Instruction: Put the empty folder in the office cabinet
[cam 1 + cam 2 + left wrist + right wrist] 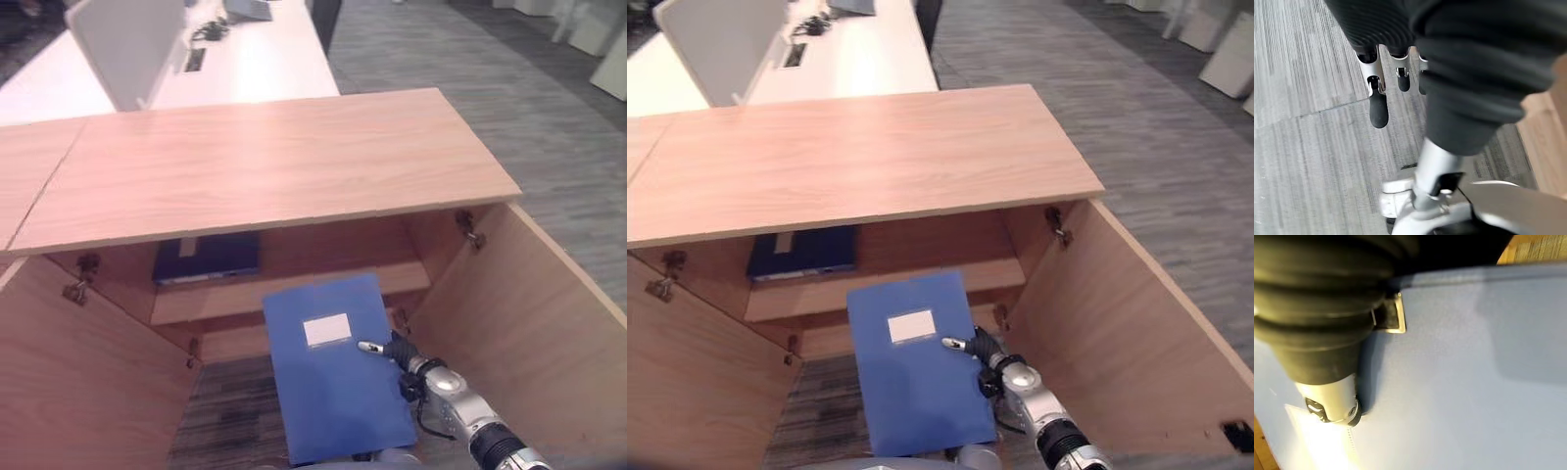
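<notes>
Blue folder with a white label is held flat in front of the open cabinet, top edge at the lower shelf, not yet inside. Right hand grips it at the right edge, thumb pressed on the cover just beside the label, fingers hidden underneath. Both cabinet doors swung open wide. A dark blue folder already lies flat on the shelf, left side, under the wooden top. Left hand hangs over the grey carpet, fingers straight and loose, holding nothing. White desks stand behind the cabinet.
</notes>
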### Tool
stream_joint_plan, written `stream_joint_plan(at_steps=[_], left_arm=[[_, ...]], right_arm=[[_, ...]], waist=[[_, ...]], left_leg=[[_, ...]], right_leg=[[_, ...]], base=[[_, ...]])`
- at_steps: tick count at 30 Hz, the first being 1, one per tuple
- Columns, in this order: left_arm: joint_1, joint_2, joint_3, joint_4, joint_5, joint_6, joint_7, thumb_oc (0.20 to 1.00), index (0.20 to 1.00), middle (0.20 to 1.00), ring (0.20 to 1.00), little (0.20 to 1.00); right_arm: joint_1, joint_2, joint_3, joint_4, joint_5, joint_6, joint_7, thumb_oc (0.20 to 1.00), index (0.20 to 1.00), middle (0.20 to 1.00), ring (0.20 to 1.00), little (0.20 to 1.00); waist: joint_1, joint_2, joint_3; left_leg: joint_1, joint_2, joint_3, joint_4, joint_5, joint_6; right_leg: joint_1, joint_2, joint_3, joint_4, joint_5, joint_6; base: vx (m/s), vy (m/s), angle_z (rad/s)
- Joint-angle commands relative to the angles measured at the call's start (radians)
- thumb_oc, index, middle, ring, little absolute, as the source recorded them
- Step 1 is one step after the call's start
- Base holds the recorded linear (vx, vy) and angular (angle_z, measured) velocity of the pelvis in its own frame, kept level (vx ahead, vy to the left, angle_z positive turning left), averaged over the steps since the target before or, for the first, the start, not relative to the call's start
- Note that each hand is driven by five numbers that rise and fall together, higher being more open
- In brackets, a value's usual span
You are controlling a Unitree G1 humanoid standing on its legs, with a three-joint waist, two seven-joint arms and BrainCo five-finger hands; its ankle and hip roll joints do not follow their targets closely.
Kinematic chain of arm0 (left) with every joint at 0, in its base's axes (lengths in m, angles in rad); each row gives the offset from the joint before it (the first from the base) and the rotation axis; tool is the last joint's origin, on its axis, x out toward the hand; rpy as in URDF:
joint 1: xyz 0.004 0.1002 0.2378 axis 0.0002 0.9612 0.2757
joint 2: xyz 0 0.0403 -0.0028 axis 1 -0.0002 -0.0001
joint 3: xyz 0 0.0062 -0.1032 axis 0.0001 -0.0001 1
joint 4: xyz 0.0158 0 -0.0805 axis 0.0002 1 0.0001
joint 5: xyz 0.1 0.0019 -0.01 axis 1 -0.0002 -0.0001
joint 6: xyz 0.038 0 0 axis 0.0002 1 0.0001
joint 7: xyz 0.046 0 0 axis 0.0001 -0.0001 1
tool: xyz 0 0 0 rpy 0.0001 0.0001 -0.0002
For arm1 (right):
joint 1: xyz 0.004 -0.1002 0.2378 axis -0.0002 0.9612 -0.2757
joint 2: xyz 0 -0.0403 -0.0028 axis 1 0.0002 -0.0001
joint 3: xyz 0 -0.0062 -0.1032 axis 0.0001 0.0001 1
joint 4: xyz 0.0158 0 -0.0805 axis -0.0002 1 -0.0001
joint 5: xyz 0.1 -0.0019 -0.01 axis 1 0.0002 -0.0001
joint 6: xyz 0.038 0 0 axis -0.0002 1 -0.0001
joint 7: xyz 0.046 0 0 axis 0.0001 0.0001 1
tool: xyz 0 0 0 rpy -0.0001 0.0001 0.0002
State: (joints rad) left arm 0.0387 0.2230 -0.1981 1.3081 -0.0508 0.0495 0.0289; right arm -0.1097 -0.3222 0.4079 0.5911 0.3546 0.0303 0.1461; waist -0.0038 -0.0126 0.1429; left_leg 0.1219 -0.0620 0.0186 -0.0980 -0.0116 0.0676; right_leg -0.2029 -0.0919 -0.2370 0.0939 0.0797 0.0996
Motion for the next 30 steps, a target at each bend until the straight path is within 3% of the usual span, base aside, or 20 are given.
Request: stream_joint_plan(at_steps=[1,7,13,14,15,17,19,20,22,23,25,26,27,30], left_arm=[[-0.024,-0.026,0.007,0.025,0.025,-0.015,0.018,1.000,1.000,1.000,1.000,1.000],[-0.015,-0.028,0.008,0.032,0.047,-0.002,0.027,1.000,1.000,1.000,1.000,1.000],[0.014,-0.017,0.053,0.068,0.046,0.008,0.028,1.000,1.000,1.000,1.000,1.000],[0.017,-0.015,0.059,0.068,0.038,0.010,0.024,1.000,1.000,1.000,1.000,1.000],[0.018,-0.012,0.062,0.053,0.019,0.009,0.028,1.000,1.000,1.000,1.000,1.000],[0.007,-0.016,0.057,0.034,-0.008,0.005,0.043,1.000,1.000,1.000,1.000,1.000],[0.008,-0.023,0.052,0.027,-0.015,0.005,0.045,1.000,1.000,1.000,1.000,1.000],[0.013,-0.032,0.048,0.021,-0.023,0.007,0.051,1.000,1.000,1.000,1.000,1.000],[0.015,-0.031,0.049,0.025,-0.024,0.007,0.053,1.000,1.000,1.000,1.000,1.000],[0.020,-0.029,0.058,0.039,-0.034,0.010,0.058,1.000,1.000,1.000,1.000,1.000],[0.021,-0.029,0.058,0.039,-0.034,0.010,0.058,1.000,1.000,1.000,1.000,1.000],[0.021,-0.029,0.062,0.045,-0.034,0.011,0.060,1.000,1.000,1.000,1.000,1.000],[0.034,-0.038,0.071,0.072,-0.022,0.016,0.060,1.000,1.000,1.000,1.000,1.000],[0.050,-0.044,0.074,0.081,0.010,0.023,0.057,1.000,1.000,1.000,1.000,1.000]], right_arm=[[0.054,0.005,0.073,-0.042,0.018,-0.008,0.011,0.200,0.200,0.200,0.200,0.200],[0.028,0.002,0.105,-0.051,0.023,0.002,0.015,0.200,0.200,0.200,0.200,0.200],[0.018,-0.012,0.102,-0.054,0.047,0.004,0.013,0.200,0.200,0.200,0.200,0.200],[0.022,-0.014,0.100,-0.053,0.049,0.009,0.011,0.200,0.200,0.200,0.200,0.200],[0.038,-0.021,0.092,-0.062,0.066,0.013,0.008,0.200,0.200,0.200,0.200,0.200],[0.031,-0.032,0.081,-0.055,0.082,0.013,-0.003,0.200,0.200,0.200,0.200,0.200],[0.029,-0.037,0.077,-0.058,0.087,0.014,-0.008,0.200,0.200,0.200,0.200,0.200],[0.017,-0.042,0.067,-0.047,0.080,0.016,-0.019,0.200,0.200,0.200,0.200,0.200],[0.016,-0.043,0.064,-0.048,0.075,0.016,-0.023,0.200,0.200,0.200,0.200,0.200],[0.027,-0.047,0.051,-0.063,0.084,0.010,-0.028,0.200,0.200,0.200,0.200,0.200],[0.028,-0.047,0.051,-0.064,0.084,0.010,-0.028,0.200,0.200,0.200,0.200,0.200],[0.035,-0.053,0.044,-0.072,0.085,0.009,-0.025,0.200,0.200,0.200,0.200,0.200],[0.059,-0.057,0.036,-0.081,0.078,0.005,-0.018,0.200,0.200,0.200,0.200,0.200],[0.097,-0.052,0.020,-0.076,0.078,0.005,-0.020,0.200,0.200,0.200,0.200,0.200]], waist=[[0.002,0.010,-0.046],[0.023,0.004,-0.064],[0.037,0.005,-0.058],[0.038,0.001,-0.050],[0.046,-0.011,-0.010],[0.052,-0.022,0.018],[0.054,-0.019,0.022],[0.055,-0.027,0.018],[0.058,-0.029,0.018],[0.065,-0.027,0.015],[0.067,-0.027,0.019],[0.067,-0.018,0.014],[0.066,0.013,-0.004],[0.055,0.035,-0.042]], left_leg=[[-0.014,-0.050,0.001,0.011,-0.029,-0.023],[-0.010,-0.021,-0.006,0.011,-0.034,-0.041],[0.029,0.046,-0.004,0.011,-0.057,-0.089],[0.012,0.061,0.011,0.065,-0.070,-0.103],[-0.080,0.076,0.037,0.243,-0.059,-0.127],[-0.192,0.090,0.054,0.413,-0.017,-0.125],[-0.227,0.106,0.070,0.448,-0.020,-0.116],[-0.257,0.139,0.095,0.393,-0.010,-0.106],[-0.261,0.156,0.102,0.355,0.000,-0.109],[-0.264,0.186,0.101,0.265,0.052,-0.124],[-0.257,0.187,0.103,0.262,0.052,-0.124],[-0.259,0.205,0.096,0.200,0.097,-0.141],[-0.188,0.215,0.099,0.079,0.100,-0.156],[-0.131,0.193,0.091,0.026,0.095,-0.161]], right_leg=[[0.083,0.015,0.008,-0.115,0.070,0.013],[0.125,0.026,-0.008,-0.130,0.037,0.003],[0.155,0.047,-0.003,-0.100,-0.035,-0.023],[0.162,0.045,-0.004,-0.096,-0.047,-0.028],[0.189,0.031,-0.013,-0.094,-0.062,-0.040],[0.197,0.018,-0.030,-0.093,-0.076,-0.055],[0.198,0.017,-0.034,-0.089,-0.086,-0.059],[0.201,-0.006,-0.033,-0.087,-0.094,-0.049],[0.205,-0.012,-0.030,-0.086,-0.097,-0.046],[0.218,-0.012,-0.018,-0.088,-0.105,-0.042],[0.222,-0.012,-0.016,-0.087,-0.106,-0.042],[0.225,-0.008,-0.017,-0.088,-0.110,-0.041],[0.237,0.007,-0.006,-0.091,-0.124,-0.031],[0.256,0.005,-0.001,-0.119,-0.110,-0.028]], base=[[0.18,-0.082,0.21],[0.14,-0.109,0.06],[0.15,-0.183,0.05],[0.03,-0.264,0.07],[-0.05,-0.248,0.10],[-0.08,-0.165,0.26],[0.02,-0.023,0.22],[0.07,0.014,0.17],[0.10,0.070,0.11],[0.11,0.087,0.04],[0.06,0.051,-0.02],[0.12,0.139,-0.21],[0.16,0.173,-0.20],[0.14,0.151,-0.16]])
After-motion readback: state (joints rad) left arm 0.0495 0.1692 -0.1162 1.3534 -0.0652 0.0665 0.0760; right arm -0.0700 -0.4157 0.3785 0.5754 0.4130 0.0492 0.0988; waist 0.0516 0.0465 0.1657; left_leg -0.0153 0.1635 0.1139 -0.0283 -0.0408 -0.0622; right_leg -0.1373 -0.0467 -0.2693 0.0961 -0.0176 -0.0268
